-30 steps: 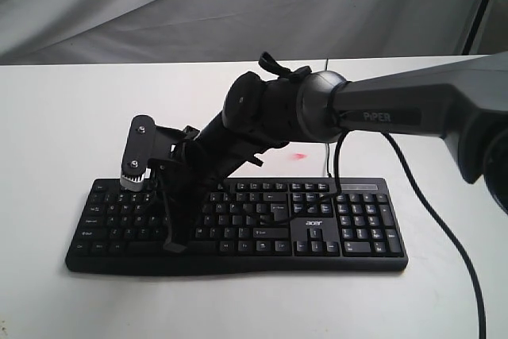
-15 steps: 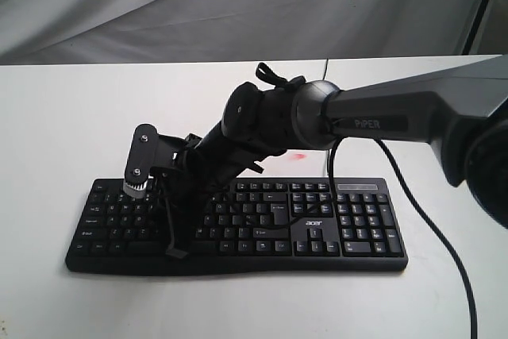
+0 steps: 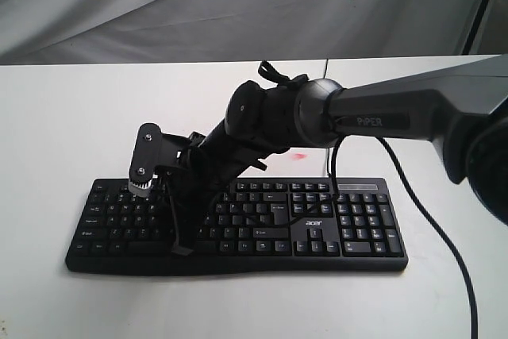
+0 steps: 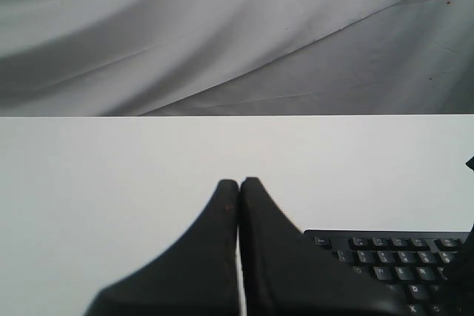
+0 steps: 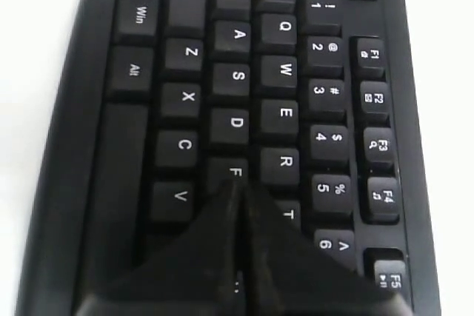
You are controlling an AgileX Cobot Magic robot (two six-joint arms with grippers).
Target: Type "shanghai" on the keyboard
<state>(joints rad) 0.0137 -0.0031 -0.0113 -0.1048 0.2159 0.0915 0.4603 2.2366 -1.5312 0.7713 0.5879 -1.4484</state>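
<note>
Right tool [image 5: 237, 185] edged sideways, closed, at one keyboard [image 3: 317, 229].

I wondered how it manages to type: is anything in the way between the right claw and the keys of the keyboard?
Nothing visible stands in the way. The right claw, closed to a point, points straight at the keyboard by the F key, with only bare keys around its tip.

Keyboard [image 3: 270, 232]: black, full-size, with number pad, white key legends and white "acer" logo. Lies flat, long side parallel to the white worktop [image 3: 63, 117] front edge, roughly centred between side edges.
</note>
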